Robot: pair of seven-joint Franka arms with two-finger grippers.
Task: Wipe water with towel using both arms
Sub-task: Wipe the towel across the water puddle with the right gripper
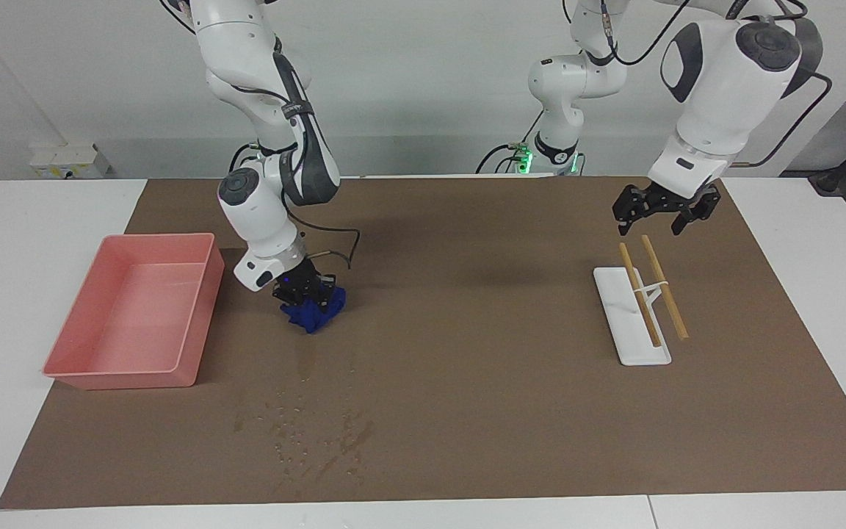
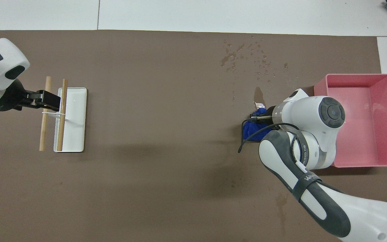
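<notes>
The blue towel (image 1: 313,317) lies bunched on the brown mat beside the pink tray, pressed down under my right gripper (image 1: 308,294), which is shut on it. From overhead the towel (image 2: 249,129) shows just nearer to the robots than a wet streak (image 2: 258,96), with the right gripper (image 2: 258,116) at its edge. The water streak (image 1: 307,354) and scattered drops (image 1: 324,439) lie farther from the robots than the towel. My left gripper (image 1: 662,219) hangs open over two wooden sticks, holding nothing; overhead it (image 2: 49,101) covers part of them.
A pink tray (image 1: 201,312) stands toward the right arm's end of the table, its rim (image 2: 354,76) close to the right arm's wrist. A white stand (image 1: 632,323) carrying two wooden sticks (image 1: 664,286) sits toward the left arm's end.
</notes>
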